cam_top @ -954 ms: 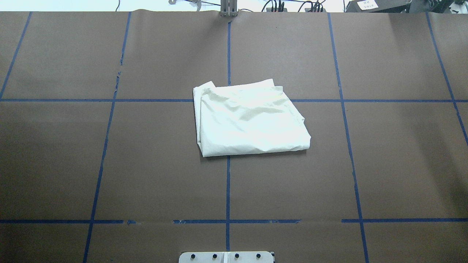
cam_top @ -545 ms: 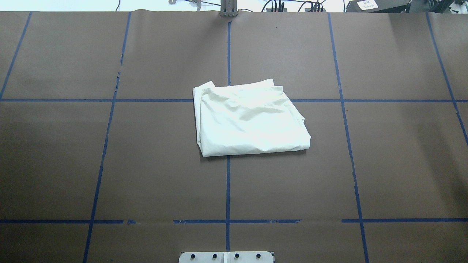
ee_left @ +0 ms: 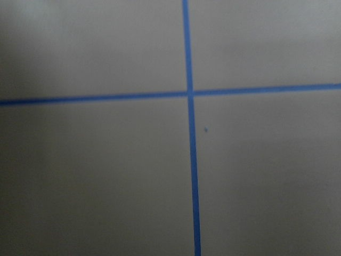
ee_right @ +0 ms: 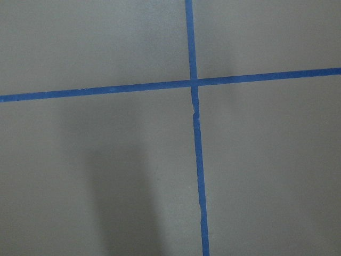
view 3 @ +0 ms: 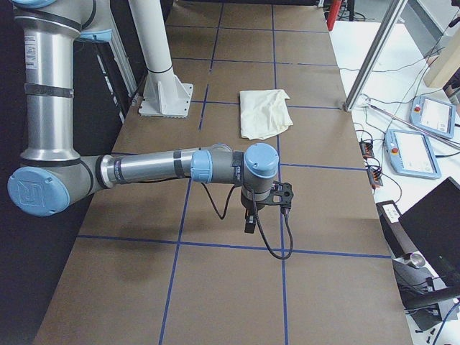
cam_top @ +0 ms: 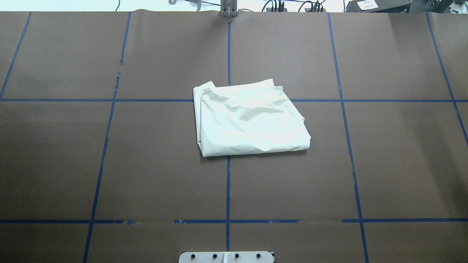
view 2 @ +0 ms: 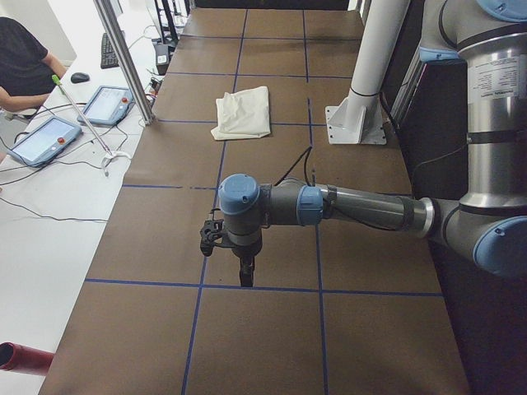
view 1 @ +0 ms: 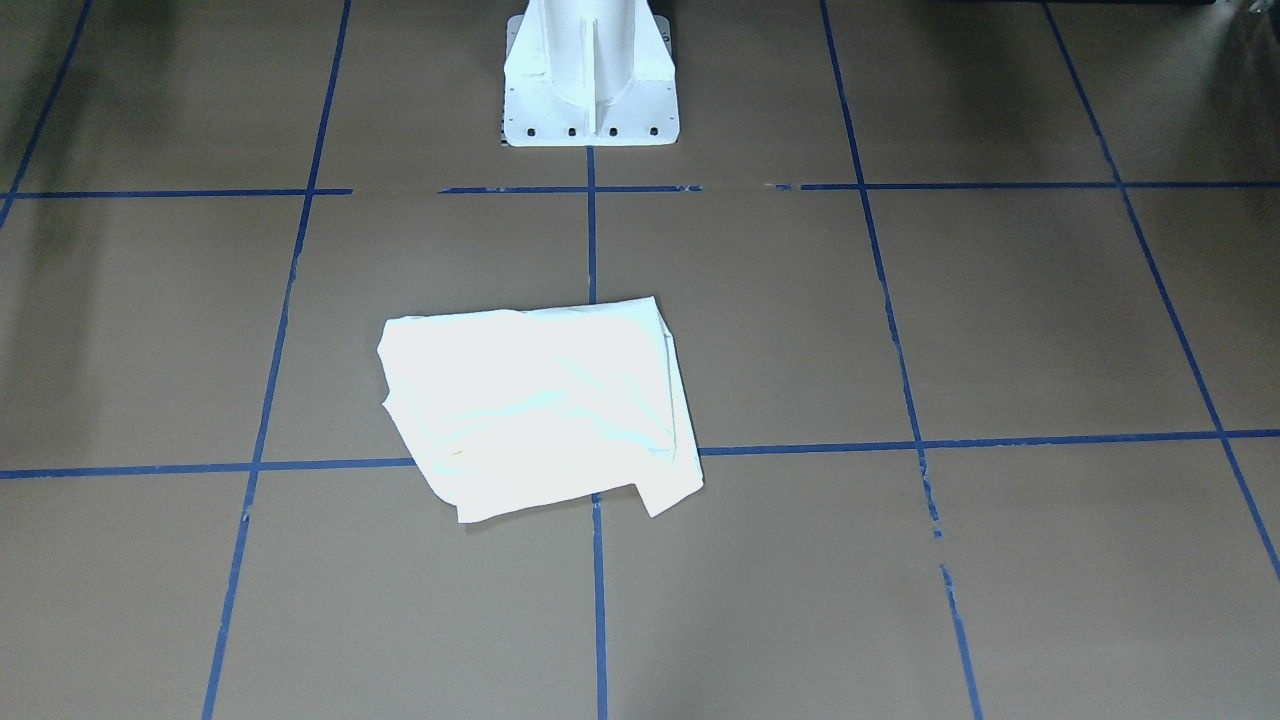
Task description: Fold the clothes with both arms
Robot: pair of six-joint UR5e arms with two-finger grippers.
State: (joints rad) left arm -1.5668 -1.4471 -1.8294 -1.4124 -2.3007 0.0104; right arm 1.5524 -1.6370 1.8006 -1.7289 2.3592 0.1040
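Note:
The cream-white T-shirt point(cam_top: 248, 120) lies folded into a rough rectangle at the table's middle, plain side up, its print hidden. It also shows in the front view point(view 1: 535, 405), the left side view point(view 2: 244, 112) and the right side view point(view 3: 264, 112). Both arms are out of the overhead and front views. The left gripper point(view 2: 244, 276) hangs over the table's left end, far from the shirt. The right gripper point(view 3: 249, 224) hangs over the right end. I cannot tell whether either is open or shut. The wrist views show only brown table and blue tape.
The white pedestal point(view 1: 590, 75) stands at the robot's edge of the table. Blue tape lines point(cam_top: 227, 182) grid the brown surface. A seated person point(view 2: 20, 66), teach pendants point(view 2: 107, 105) point(view 3: 413, 152) and a metal post point(view 2: 123, 58) are beside the table's far edge.

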